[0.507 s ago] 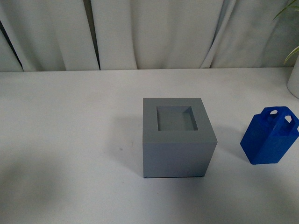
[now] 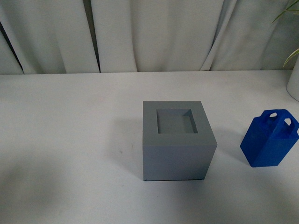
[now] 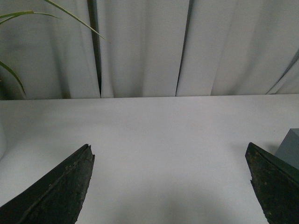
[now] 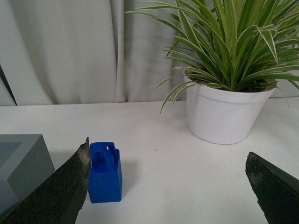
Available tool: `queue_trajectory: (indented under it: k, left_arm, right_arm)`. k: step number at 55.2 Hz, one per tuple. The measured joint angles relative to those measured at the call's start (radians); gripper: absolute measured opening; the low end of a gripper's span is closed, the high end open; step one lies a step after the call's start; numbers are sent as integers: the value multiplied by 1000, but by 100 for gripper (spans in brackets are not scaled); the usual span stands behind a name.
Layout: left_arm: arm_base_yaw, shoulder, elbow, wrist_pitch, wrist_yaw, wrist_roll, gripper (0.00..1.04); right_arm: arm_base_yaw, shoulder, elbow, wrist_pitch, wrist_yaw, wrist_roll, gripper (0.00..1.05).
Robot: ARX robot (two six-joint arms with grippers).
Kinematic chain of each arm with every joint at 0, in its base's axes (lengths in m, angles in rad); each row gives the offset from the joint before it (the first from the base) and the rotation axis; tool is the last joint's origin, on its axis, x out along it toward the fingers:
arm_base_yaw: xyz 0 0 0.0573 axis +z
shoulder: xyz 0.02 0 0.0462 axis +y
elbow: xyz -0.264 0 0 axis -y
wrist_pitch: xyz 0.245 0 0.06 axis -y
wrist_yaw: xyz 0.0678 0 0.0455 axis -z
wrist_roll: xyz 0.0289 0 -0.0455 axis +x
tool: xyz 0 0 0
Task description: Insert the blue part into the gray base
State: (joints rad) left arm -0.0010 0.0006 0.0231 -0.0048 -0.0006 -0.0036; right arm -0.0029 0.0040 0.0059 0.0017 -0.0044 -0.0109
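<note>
The gray base (image 2: 176,141) stands near the middle of the white table in the front view, its square recess facing up and empty. To its right, apart from it, the blue part (image 2: 270,138) stands upright with its two loops on top. Neither arm shows in the front view. In the right wrist view the blue part (image 4: 105,172) sits just beside one finger of my open right gripper (image 4: 168,156), with the gray base (image 4: 21,161) at the picture's edge. My left gripper (image 3: 169,149) is open over bare table, a corner of the gray base (image 3: 290,147) beside one finger.
A white pot (image 4: 225,113) holding a green striped plant (image 4: 229,44) stands on the table beyond the blue part; its rim (image 2: 294,81) shows at the front view's right edge. White curtains (image 2: 149,32) hang behind the table.
The front view has shifted slightly, so the base and blue part sit a few pixels lower in it. Nothing on the table has moved.
</note>
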Motion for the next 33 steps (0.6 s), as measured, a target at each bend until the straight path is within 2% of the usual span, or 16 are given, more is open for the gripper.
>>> queue_trajectory:
  k: [33]
  left_arm:
    - [0, 0, 0, 0, 0, 0, 99]
  right_arm:
    - [0, 0, 0, 0, 0, 0, 97]
